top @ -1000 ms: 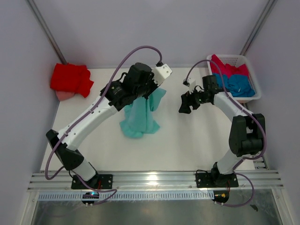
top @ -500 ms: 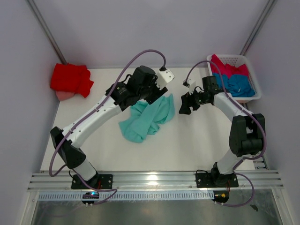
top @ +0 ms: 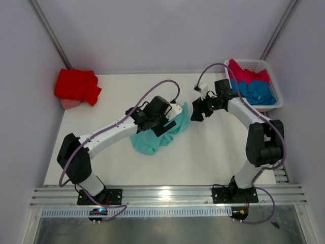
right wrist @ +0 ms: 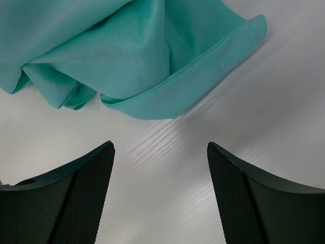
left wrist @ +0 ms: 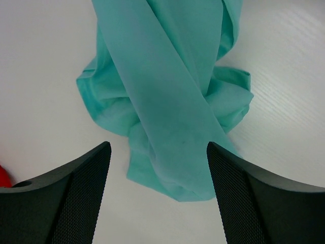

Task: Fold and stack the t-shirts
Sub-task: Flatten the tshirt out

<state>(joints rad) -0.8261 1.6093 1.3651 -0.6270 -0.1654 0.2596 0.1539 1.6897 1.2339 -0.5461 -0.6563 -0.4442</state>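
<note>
1. While both arms leaned over the white table (top: 213,152) in the overhead view, a soft mint-teal cloth t-shirt (top: 148,143) lay crumpled near the table's middle, slightly to the left. The left gripper (top: 166,123) hovered directly over the shirt's far part, though this view did not show how wide its jaws stood. The right gripper (top: 197,113) hung just right of the shirt's far-right corner, apart from it, with its jaws parted. A bright red cloth t-shirt (top: 76,85) sat bunched at the far-left corner, on top of something pink (top: 68,103) that I could not identify. At the far right, a white slatted plastic basket (top: 273,84) held a blue t-shirt (top: 256,91) and a crimson-pink t-shirt (top: 246,75), both rumpled.

2. Seen from the left wrist, the left gripper (left wrist: 158,152) had its dark fingers (left wrist: 76,193) spread wide with nothing gripped. The mint-teal cloth t-shirt (left wrist: 167,101) lay twisted in folds on the white table (left wrist: 40,76) beneath. A long band of it ran down between the fingers in the view.

3. Seen from the right wrist, the right gripper (right wrist: 160,152) also stood wide open and empty above the bare white table (right wrist: 264,101). The mint-teal cloth t-shirt (right wrist: 117,56) showed a hemmed edge lying just ahead of the fingertips, not touching them.
</note>
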